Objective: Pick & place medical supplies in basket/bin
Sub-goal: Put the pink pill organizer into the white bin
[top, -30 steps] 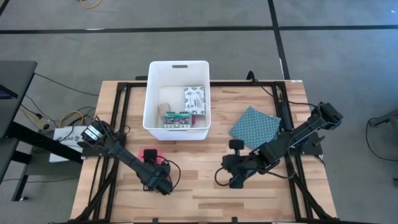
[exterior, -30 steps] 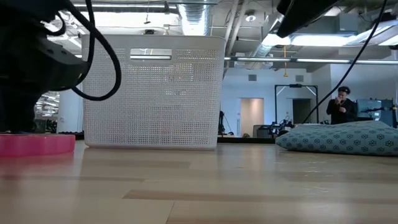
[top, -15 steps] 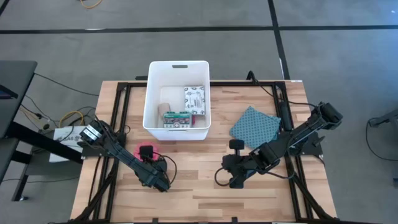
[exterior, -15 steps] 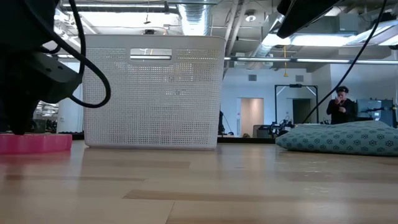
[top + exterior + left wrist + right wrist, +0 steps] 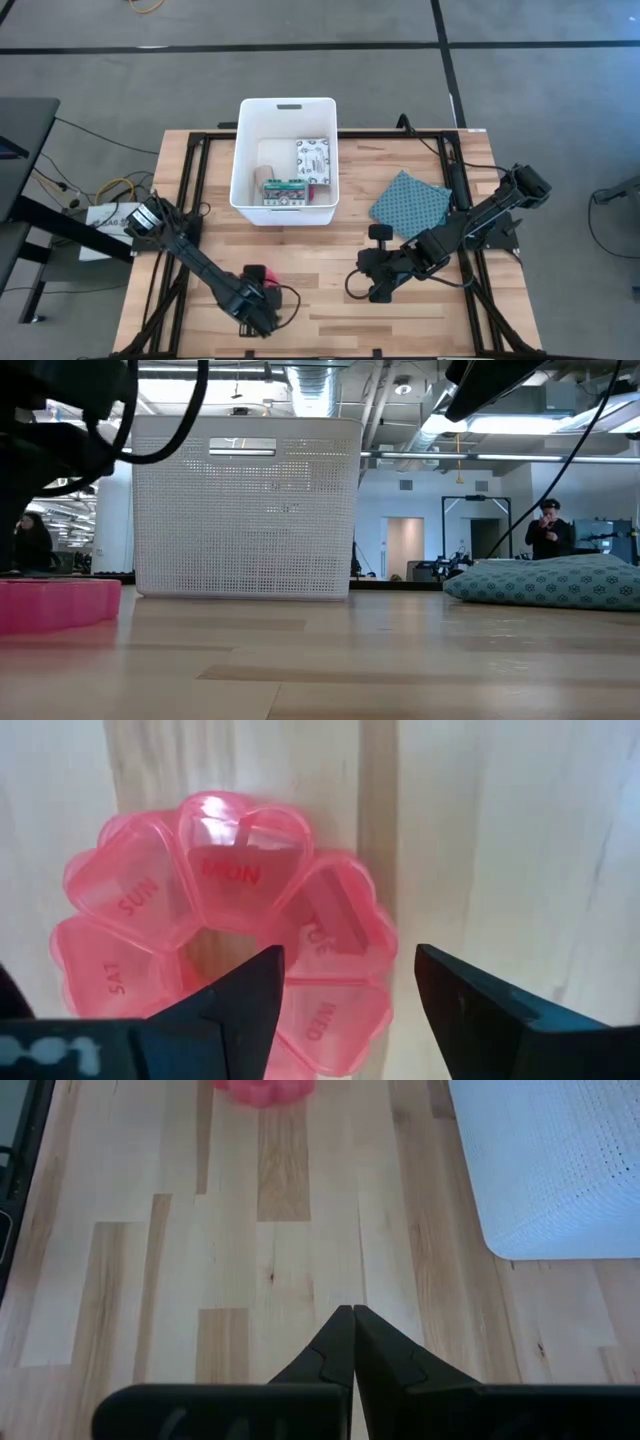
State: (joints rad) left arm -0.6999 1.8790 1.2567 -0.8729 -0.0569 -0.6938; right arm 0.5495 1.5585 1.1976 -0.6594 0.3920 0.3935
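High view: My left gripper (image 5: 262,305) lay low on the wooden table (image 5: 330,300), near its front edge, right at the pink pill organiser (image 5: 254,273). The white bin (image 5: 286,160) stood at the table's far side, well apart from the organiser, holding a white black-patterned pouch (image 5: 313,158) and a teal-green printed packet (image 5: 285,189). A teal dotted cloth (image 5: 411,203) lay beside the bin. My right gripper (image 5: 371,290) rested near the table's middle.

Low view: Organiser (image 5: 55,605) on the tabletop at the picture's left; bin (image 5: 245,510) behind; cloth (image 5: 550,580) to the right. A person (image 5: 548,530) stood in the room beyond.

Left wrist view: My fingers (image 5: 245,995) were about half open over the organiser (image 5: 225,930), its day lids visible; no grip made.

Right wrist view: My fingers (image 5: 335,1345) were pressed together, holding nothing, above bare wood; organiser (image 5: 262,1090) and bin (image 5: 560,1160) farther off.
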